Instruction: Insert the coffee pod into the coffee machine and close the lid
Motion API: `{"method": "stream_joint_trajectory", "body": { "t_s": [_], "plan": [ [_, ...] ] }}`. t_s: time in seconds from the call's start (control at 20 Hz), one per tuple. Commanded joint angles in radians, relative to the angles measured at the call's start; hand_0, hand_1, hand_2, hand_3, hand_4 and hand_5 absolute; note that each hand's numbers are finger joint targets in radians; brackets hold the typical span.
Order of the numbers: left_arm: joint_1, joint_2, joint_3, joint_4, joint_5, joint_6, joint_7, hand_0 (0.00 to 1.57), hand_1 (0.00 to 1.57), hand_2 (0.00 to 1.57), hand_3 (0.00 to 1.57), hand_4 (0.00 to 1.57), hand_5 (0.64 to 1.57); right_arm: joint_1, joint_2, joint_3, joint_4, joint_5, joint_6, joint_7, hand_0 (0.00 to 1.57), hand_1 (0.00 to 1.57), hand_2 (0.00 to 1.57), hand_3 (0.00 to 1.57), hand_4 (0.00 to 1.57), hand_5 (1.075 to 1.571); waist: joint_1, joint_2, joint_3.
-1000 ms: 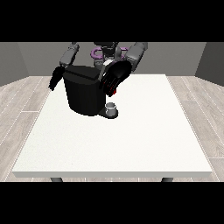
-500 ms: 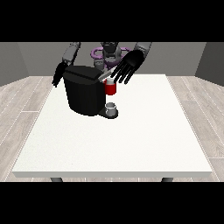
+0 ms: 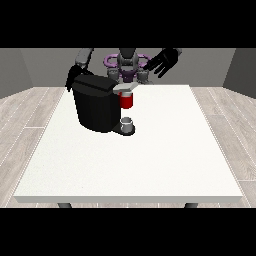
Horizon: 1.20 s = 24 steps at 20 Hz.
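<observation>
White table fills most of the room, wood-look floor around it and grey walls behind. Black coffee machine sits toward the far left of the tabletop, with a red thing at the machine and a grey thing on its base, can't tell if that's the pod. Hand at the view's right is up in the air, fingers spread, holding nothing. Hand at the view's left sits behind the machine, can't tell its fingers. No readable writing anywhere
</observation>
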Motion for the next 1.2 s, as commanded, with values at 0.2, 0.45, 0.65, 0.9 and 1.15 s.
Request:
{"method": "stream_joint_trajectory", "body": {
  "t_s": [0.2, 0.45, 0.65, 0.9, 1.15],
  "plan": [
    [0.287, -0.197, 0.165, 0.037, 0.237, -0.029, -0.07, 0.0, 0.0, 0.0, 0.0, 0.39, 1.571, 0.052, -0.006, -0.022, -0.037, -0.043, 0.028, 0.007, 0.0, 0.0, 0.0, 0.0, 0.0, 1.571, 0.159, -0.214, 0.0003],
    [0.393, -0.208, 0.136, 0.04, 0.227, -0.05, -0.044, 0.0, 0.0, 0.0, 0.0, 0.32, 1.571, 0.022, 0.012, 0.049, -0.131, -0.072, 0.12, 0.063, 0.0, 0.0, 0.0, 0.0, 0.0, 1.571, 0.169, -0.309, 0.0011],
    [0.441, -0.24, 0.087, 0.025, 0.289, -0.022, -0.042, 0.0, 0.0, 0.0, 0.0, 0.42, 1.571, -0.055, -0.092, 0.015, -0.122, -0.093, 0.205, 0.075, 0.0, 0.0, 0.0, 0.0, 0.15, 1.571, 0.208, -0.313, 0.0017],
    [0.441, -0.241, 0.023, -0.088, 0.401, -0.047, 0.061, 0.0, 0.0, 0.0, 0.0, 0.37, 1.571, -0.079, -0.105, 0.009, -0.072, -0.057, 0.185, 0.081, 0.0, 0.0, 0.0, 0.0, 0.0, 1.571, 0.258, -0.292, 0.0019],
    [0.539, -0.242, -0.066, -0.206, 0.449, -0.057, 0.075, 0.0, 0.0, 0.0, 0.0, 0.36, 1.571, -0.159, -0.146, -0.073, -0.017, -0.132, 0.207, 0.164, 0.0, 0.0, 0.0, 0.0, 0.11, 1.571, 0.306, -0.274, 0.0018]
  ]
}}
